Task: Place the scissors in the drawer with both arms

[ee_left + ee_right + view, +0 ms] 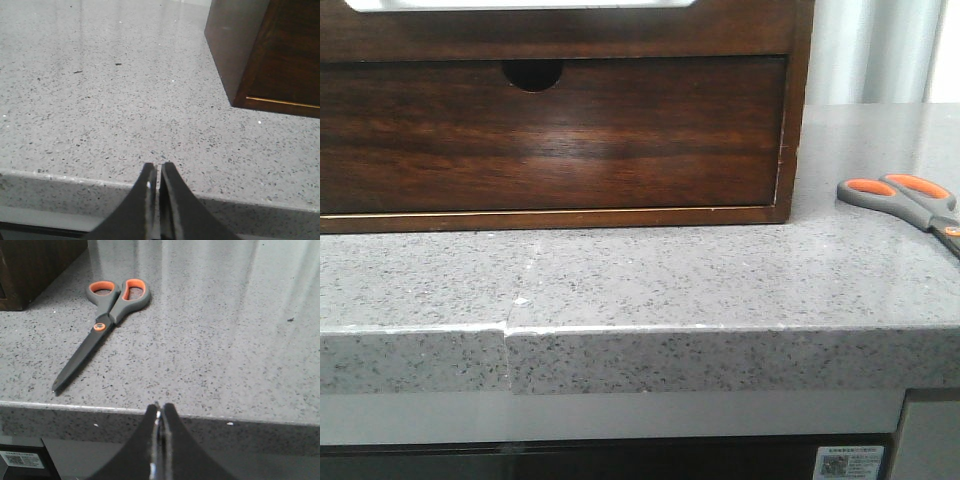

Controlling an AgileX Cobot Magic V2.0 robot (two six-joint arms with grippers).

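Two arms, one counter: listed from biggest to smallest.
Counter (650, 275): grey speckled stone, runs the full width of the front view, with a seam in its front edge left of centre.
Wooden box (798, 110): dark brown frame, stands on the counter at the left and middle of the front view, cut off by the top and left edges.
Drawer (550, 140): glossy dark brown, pushed in flush with the box frame; half-round finger notch (532, 74) in its top edge, left of centre.
Scissors (905, 200): flat on the counter, to the right of the box and apart from it (partly cut off at the right edge of the front view); grey handles with orange linings, loops toward the box, blades closed and pointing toward the counter's front edge in the right wrist view (102, 327).
Left gripper (158, 172): fingers together with only a thin slit between, holds nothing, sits over the counter's front edge, near the box's left front corner.
Right gripper (158, 412): fingers pressed together, holds nothing, over the front edge, near the scissors without touching.
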